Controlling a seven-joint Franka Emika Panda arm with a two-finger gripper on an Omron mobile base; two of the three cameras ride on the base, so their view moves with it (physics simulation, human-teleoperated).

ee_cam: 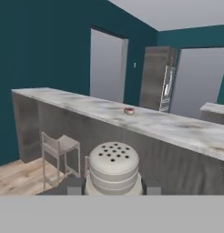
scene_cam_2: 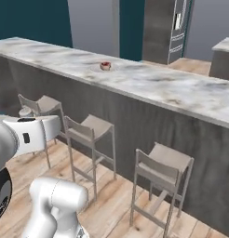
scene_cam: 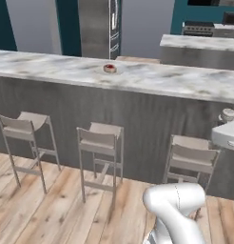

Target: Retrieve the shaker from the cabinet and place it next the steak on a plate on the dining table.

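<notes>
The shaker (ee_cam: 114, 166), a pale cylinder with a holed rounded cap, stands upright between my gripper's (ee_cam: 113, 185) dark fingers (ee_cam: 73, 185), which are shut on its sides. Its cap shows again as the shaker (scene_cam: 228, 114) at the right edge of the left base view, and as the shaker (scene_cam_2: 25, 112) at the left of the right base view. The steak (scene_cam: 109, 68) lies on a pale plate (scene_cam: 117, 72) on the dining table (scene_cam: 52, 66), far ahead of the gripper. The cabinet is out of view.
Three bar stools (scene_cam: 103, 143) stand along the table's grey front (scene_cam_2: 135, 121), between me and the top. Behind the table are a steel fridge (scene_cam: 97, 28) and a shorter marble island (scene_cam: 199, 45). Wooden floor (scene_cam: 52, 209) lies open in front.
</notes>
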